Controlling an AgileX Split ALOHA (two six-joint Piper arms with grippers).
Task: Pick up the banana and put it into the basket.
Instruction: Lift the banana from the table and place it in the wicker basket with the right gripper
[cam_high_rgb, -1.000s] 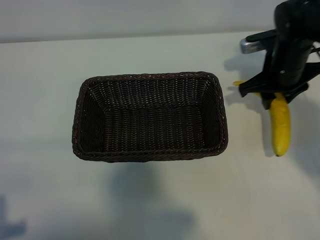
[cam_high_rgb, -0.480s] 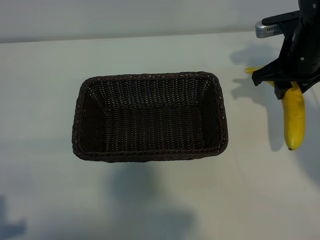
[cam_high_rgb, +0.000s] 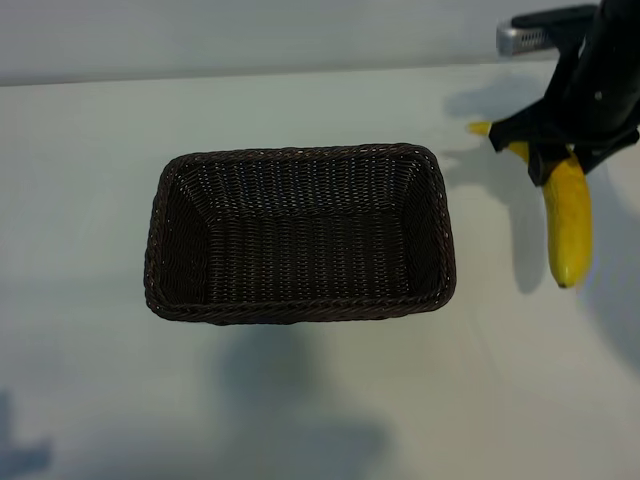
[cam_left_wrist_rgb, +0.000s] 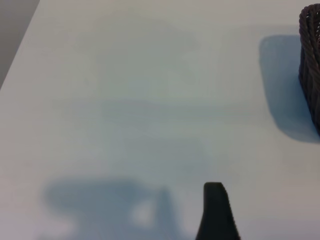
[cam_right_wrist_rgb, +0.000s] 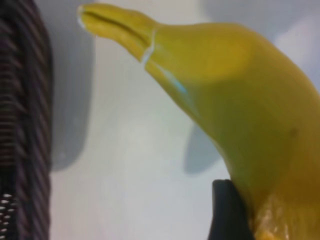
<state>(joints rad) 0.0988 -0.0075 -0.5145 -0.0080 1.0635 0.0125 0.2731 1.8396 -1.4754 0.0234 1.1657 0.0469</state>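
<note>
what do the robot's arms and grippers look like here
In the exterior view the right gripper is matte black with angular, flared finger mounts, on a thick black arm. A small silver-grey box with a perforated end sticks out beside the arm. The left gripper shows only as one blunt black fingertip in its wrist view. No cables or markings are visible.

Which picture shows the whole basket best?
The exterior view: it looks down on the basket, showing its full rim and empty inside. The left wrist view catches only a sliver of one wall at the picture's edge. The right wrist view shows just a blurred strip of weave beside the banana, which is held in the right claw.
</note>
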